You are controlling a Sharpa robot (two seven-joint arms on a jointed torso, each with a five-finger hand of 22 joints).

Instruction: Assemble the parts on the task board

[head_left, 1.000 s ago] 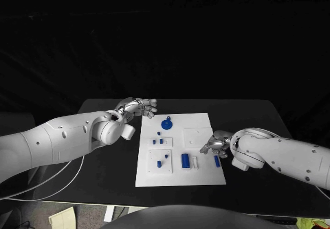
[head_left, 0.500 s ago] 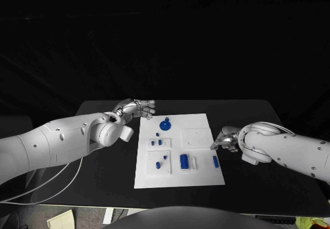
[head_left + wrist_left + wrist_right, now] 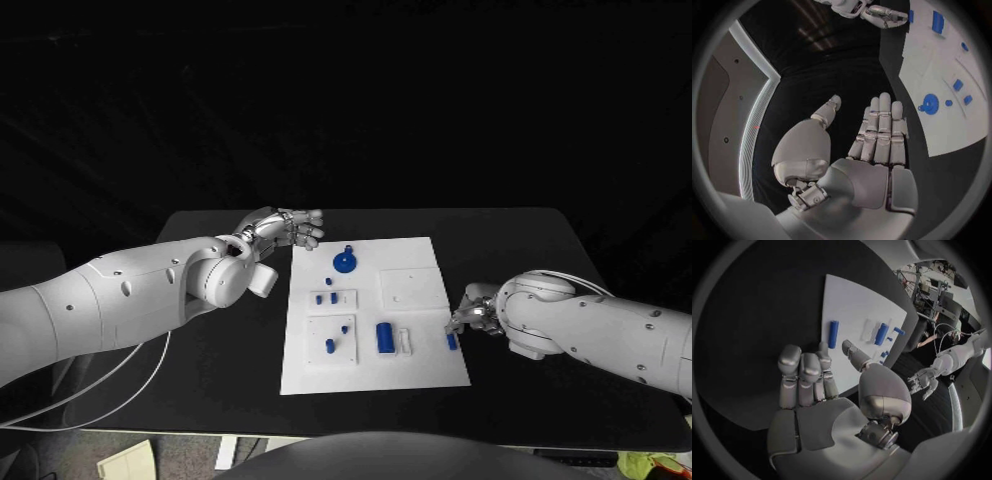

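Observation:
The white task board [image 3: 421, 371] lies mid-table with blue parts on it: a round knob piece [image 3: 348, 262] at the far end, a thick block [image 3: 387, 337] and a slim bar [image 3: 451, 341] near the right edge. My right hand [image 3: 473, 312] hovers at that right edge just beside the bar, holding nothing, fingers loosely bent. The right wrist view shows this hand [image 3: 811, 385] with the bar [image 3: 834, 334] lying beyond its fingertips on the board [image 3: 854, 310]. My left hand [image 3: 284, 228] floats off the board's far left corner, fingers straight and empty [image 3: 873, 135].
Small blue pieces [image 3: 329, 297] sit in a raised plate on the board's left side, with another piece [image 3: 339, 338] below them. A white square plate [image 3: 411, 288] stands right of centre. Black table [image 3: 216, 340] surrounds the board.
My right hand drew back from over the board's right side to its edge, then came nearer by the blue bar. The left hand has barely moved.

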